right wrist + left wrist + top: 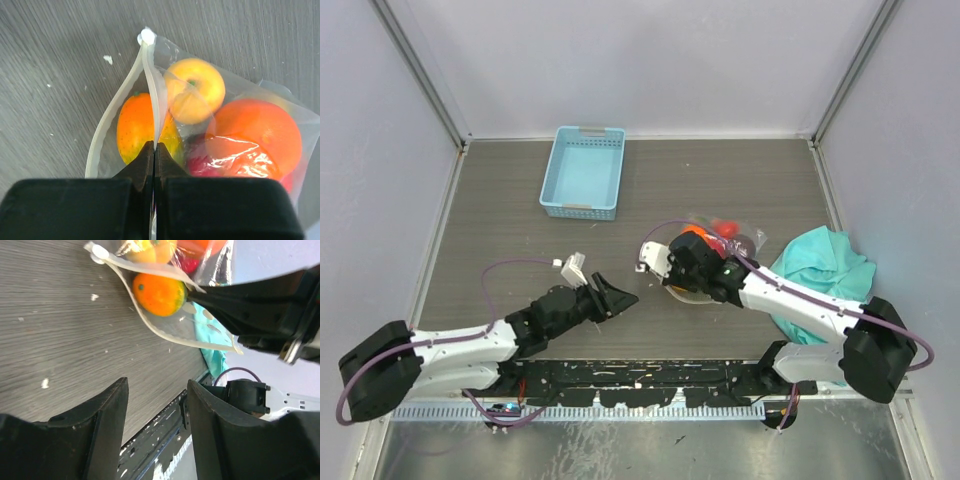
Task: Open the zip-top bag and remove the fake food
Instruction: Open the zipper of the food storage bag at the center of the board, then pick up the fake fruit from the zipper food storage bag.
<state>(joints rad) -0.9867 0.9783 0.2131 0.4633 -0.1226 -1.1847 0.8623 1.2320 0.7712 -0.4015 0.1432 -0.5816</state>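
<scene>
The clear zip-top bag [745,238] lies right of centre with its mouth gaping. My right gripper [688,248] is shut on the upper lip of the bag's zip strip [150,75], fingertips pinched flat together [154,148]. The fake food shows through the plastic: an orange-green fruit [131,127] sits in the open mouth, with a yellow apple [195,90], an orange [262,130] and a red piece [225,161] deeper in. My left gripper [620,295] hovers left of the bag, open with nothing between its fingers [157,390]. Ahead of it are the same orange fruit [159,293] and the bag's lower lip [165,336].
A light blue basket [582,172] stands at the back, left of centre. A teal cloth [820,270] is bunched at the right, beside the bag and under the right arm. Grey walls close off the back and both sides.
</scene>
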